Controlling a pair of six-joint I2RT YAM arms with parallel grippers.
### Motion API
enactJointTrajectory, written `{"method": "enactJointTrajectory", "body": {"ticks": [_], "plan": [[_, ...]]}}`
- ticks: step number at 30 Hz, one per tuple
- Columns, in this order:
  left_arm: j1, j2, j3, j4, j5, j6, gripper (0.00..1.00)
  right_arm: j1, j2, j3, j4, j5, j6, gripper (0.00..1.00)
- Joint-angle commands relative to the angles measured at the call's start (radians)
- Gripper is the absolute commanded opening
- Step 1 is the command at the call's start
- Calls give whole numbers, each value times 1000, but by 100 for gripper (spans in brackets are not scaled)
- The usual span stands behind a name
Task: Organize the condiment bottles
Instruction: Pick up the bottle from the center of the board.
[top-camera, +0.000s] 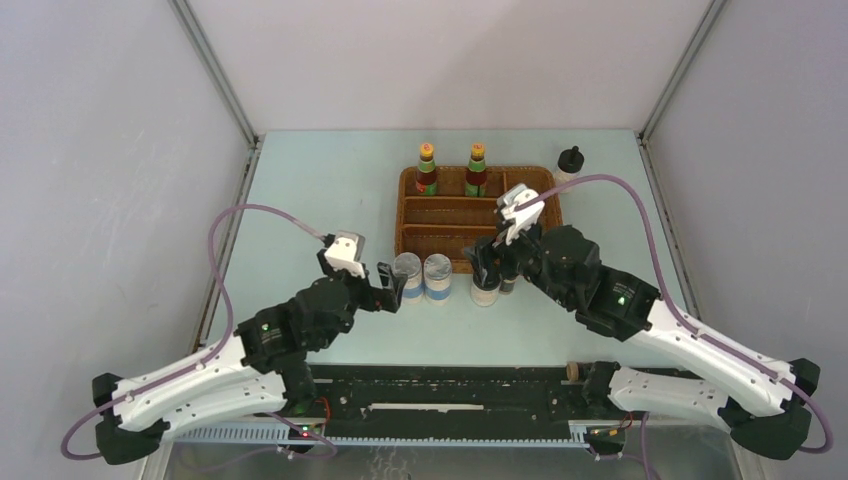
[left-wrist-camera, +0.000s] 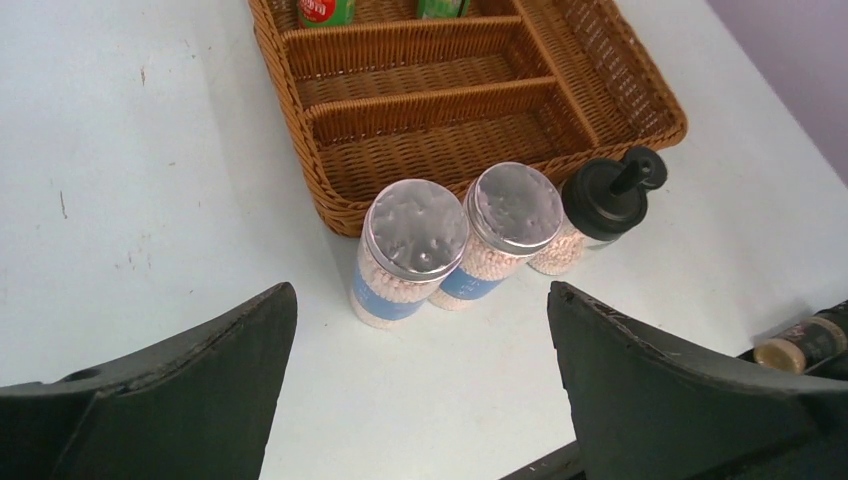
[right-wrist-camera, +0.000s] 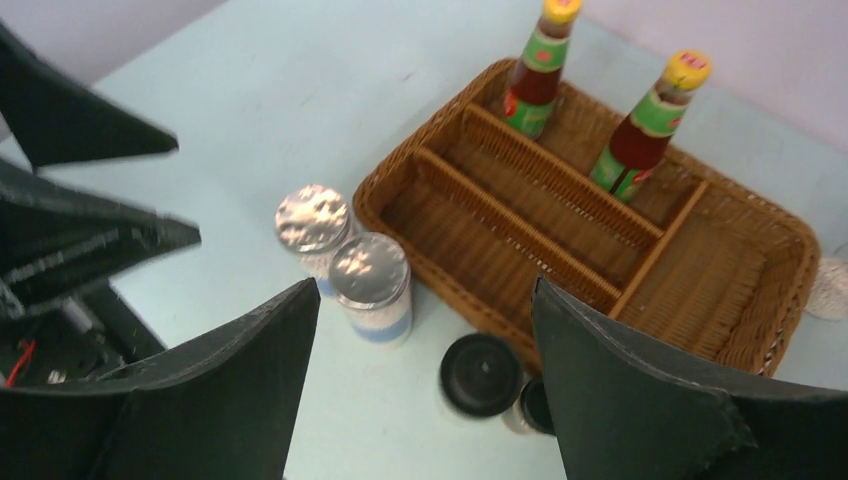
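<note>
Two yellow-capped dark sauce bottles (top-camera: 427, 170) (top-camera: 477, 170) stand in the back compartment of the wicker tray (top-camera: 440, 240). Two silver-topped shakers (top-camera: 406, 277) (top-camera: 437, 277) stand side by side on the table before the tray. A white black-capped bottle (top-camera: 486, 288) and a tiny dark bottle (top-camera: 508, 285) stand to their right. My left gripper (top-camera: 392, 285) is open, just left of the shakers (left-wrist-camera: 415, 250) (left-wrist-camera: 510, 225). My right gripper (top-camera: 490, 262) is open above the black cap (right-wrist-camera: 482, 373), not touching it. A second black-capped bottle (top-camera: 569, 163) stands right of the tray's back corner.
Another tiny dark bottle (top-camera: 575, 371) lies on the black rail near the right arm's base; it also shows in the left wrist view (left-wrist-camera: 800, 345). The tray's two front rows and right compartment (right-wrist-camera: 700, 280) hold nothing. Grey walls close in both sides.
</note>
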Motion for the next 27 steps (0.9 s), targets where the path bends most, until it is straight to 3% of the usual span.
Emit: {"method": "enactJointTrajectory", "body": {"ticks": [1,12,27], "plan": [[-20,-75,61,4,-102,-2,100,81,-13,-3,-137,33,21,86],[-22,-108,95,23,-166,12,100,138,62,-8,-191,-37,15,86],[-22,-151,19,176,-158,99,100,77,170,-127,62,-239,-87,87]]}}
